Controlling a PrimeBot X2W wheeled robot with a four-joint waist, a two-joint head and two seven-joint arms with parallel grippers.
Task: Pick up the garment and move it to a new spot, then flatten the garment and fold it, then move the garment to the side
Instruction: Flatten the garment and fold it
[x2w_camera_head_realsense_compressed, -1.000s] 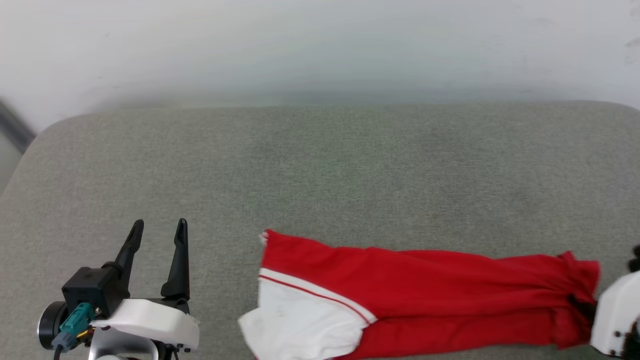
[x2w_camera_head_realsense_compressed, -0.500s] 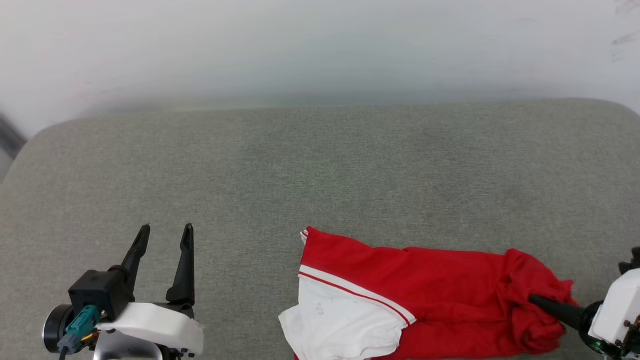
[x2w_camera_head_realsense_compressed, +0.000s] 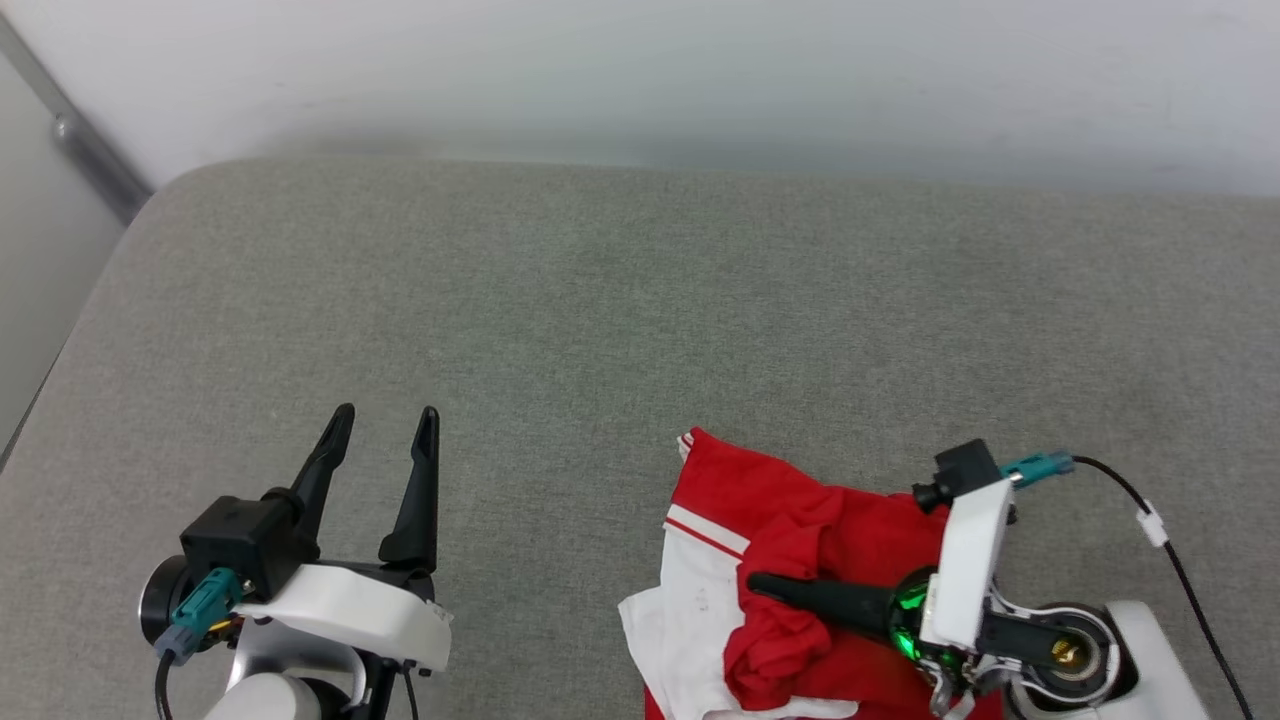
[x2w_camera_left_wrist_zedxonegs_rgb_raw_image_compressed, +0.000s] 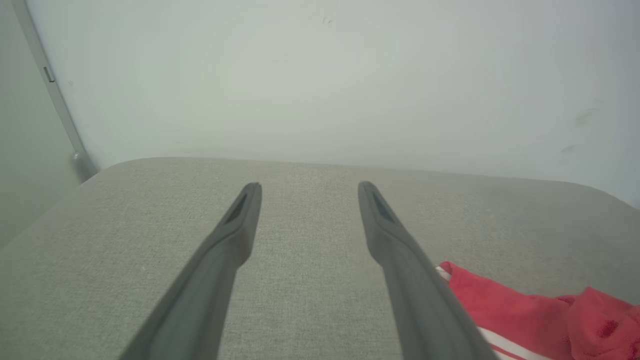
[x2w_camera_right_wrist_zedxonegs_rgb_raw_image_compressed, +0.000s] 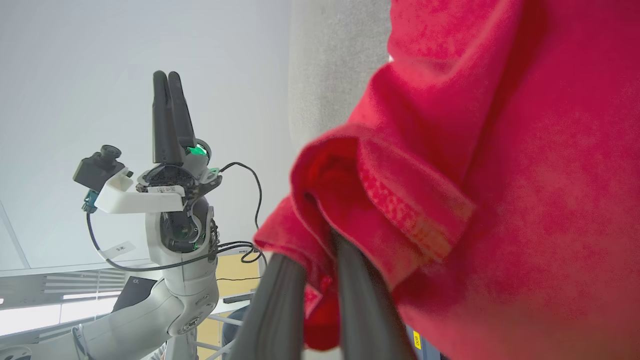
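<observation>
The garment (x2w_camera_head_realsense_compressed: 850, 540) is a red jersey with a white sleeve and red-white trim, bunched at the near right of the grey padded surface (x2w_camera_head_realsense_compressed: 620, 300). My right gripper (x2w_camera_head_realsense_compressed: 762, 584) points left across it, shut on a fold of the red cloth it has carried over the white sleeve. Its fingertips are buried in the garment (x2w_camera_right_wrist_zedxonegs_rgb_raw_image_compressed: 500, 150), where the right gripper (x2w_camera_right_wrist_zedxonegs_rgb_raw_image_compressed: 320, 245) pinches a hemmed fold. My left gripper (x2w_camera_head_realsense_compressed: 385, 415) stands open and empty at the lower left, well apart from the cloth. Past the left gripper (x2w_camera_left_wrist_zedxonegs_rgb_raw_image_compressed: 310, 187), an edge of the garment (x2w_camera_left_wrist_zedxonegs_rgb_raw_image_compressed: 525, 310) lies to the right.
A white wall (x2w_camera_head_realsense_compressed: 640, 70) rises behind the padded surface. A grey metal bar (x2w_camera_head_realsense_compressed: 90, 150) runs down the wall at the far left, beside the rounded left corner. A black cable (x2w_camera_head_realsense_compressed: 1180, 560) trails from the right wrist.
The right gripper has pulled the garment's right end leftward over itself, so the long stretched cloth is now a short bunch. The head view has also shifted. The left gripper stays open.
</observation>
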